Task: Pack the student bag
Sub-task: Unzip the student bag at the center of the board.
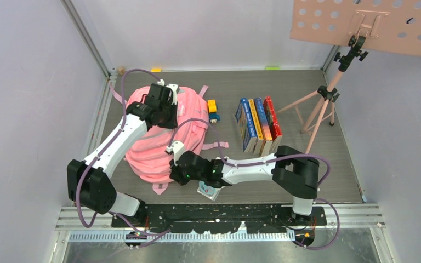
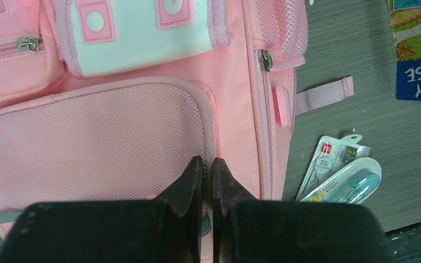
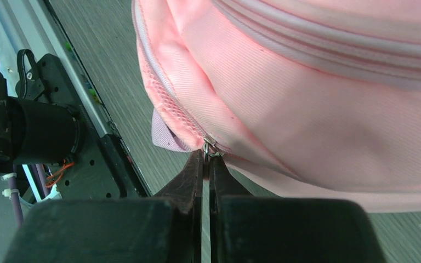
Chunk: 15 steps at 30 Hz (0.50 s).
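The student bag, a big pink backpack, lies flat on the table's left half. In the left wrist view its mesh front pocket and white patch fill the left of the frame. My left gripper is shut, tips against the seam beside the mesh pocket; whether fabric is pinched is hidden. It hangs over the bag's middle. My right gripper is shut on the metal zipper pull at the bag's near lower edge, low over the table.
A row of books lies right of the bag, with a yellow and blue toy between them. Packaged stationery lies by the bag's near right side. A music stand is at the far right.
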Tool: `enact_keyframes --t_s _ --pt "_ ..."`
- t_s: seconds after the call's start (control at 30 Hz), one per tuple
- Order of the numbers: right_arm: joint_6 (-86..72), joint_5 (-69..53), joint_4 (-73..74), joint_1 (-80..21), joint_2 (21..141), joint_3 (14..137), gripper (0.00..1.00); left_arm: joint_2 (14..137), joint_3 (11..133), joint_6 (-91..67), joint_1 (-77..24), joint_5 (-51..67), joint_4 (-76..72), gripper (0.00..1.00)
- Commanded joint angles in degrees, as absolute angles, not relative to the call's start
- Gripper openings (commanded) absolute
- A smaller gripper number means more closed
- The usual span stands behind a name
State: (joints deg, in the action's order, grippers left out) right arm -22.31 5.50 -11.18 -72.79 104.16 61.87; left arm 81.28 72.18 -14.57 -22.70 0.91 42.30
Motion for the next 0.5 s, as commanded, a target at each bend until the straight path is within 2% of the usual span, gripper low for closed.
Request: enact_keyframes --t_s 0.0,0.3,0.37,0.47 --pt "-23.75 4.6 -15.95 -74.35 106.69 66.51 0.0 78.72 72.77 -13.97 -22.68 1.06 37.82 0.0" --pt "-24.83 3.15 -17.05 -74.79 109.51 69.96 0.02 78.7 72.69 -13.9 -22.68 1.07 37.8 0.0" --pt "-24.6 3.63 -16.91 -74.79 108.88 69.37 0.07 78.69 72.69 -13.88 -22.68 1.05 37.79 0.0" --pt "-24.1 5.32 -16.12 -74.79 106.37 67.84 0.22 78.46 72.69 -13.65 -22.68 0.8 37.79 0.0"
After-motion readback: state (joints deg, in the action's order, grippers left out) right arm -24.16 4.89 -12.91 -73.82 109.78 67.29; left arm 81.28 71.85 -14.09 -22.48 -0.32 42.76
